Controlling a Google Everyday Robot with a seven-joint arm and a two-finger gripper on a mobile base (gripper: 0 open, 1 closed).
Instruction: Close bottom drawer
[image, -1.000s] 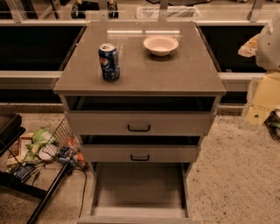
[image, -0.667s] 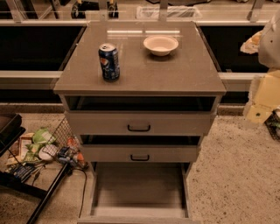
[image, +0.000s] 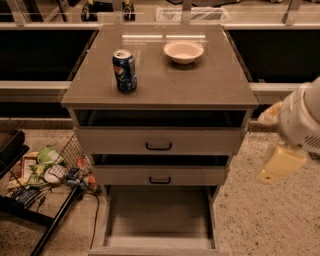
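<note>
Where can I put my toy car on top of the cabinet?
The cabinet top is bare in front of the bowl and right of the soda can. The open bottom drawer tray is bare too. Clutter crowds the floor on the left. The end effector hangs right of the cabinet.

Smooth laminate, shiny can, grainy floor.
The cabinet top (image: 200, 80) is smooth with a soft sheen, catching light strips at 12 o'clock; the bottom drawer (image: 160, 220) looks matt grey-beige, its tray plain and flat. The can (image: 124, 70) is glossy printed metal, the bowl (image: 183, 51) smooth and glazed-looking. The floor (image: 265, 220) is rough and speckled. The basket (image: 70, 148) at 8 o'clock is thin wire. At 3 o'clock, the gripper (image: 280, 150) shows smooth white plastic-looking casing with pale yellow matt parts.
</note>
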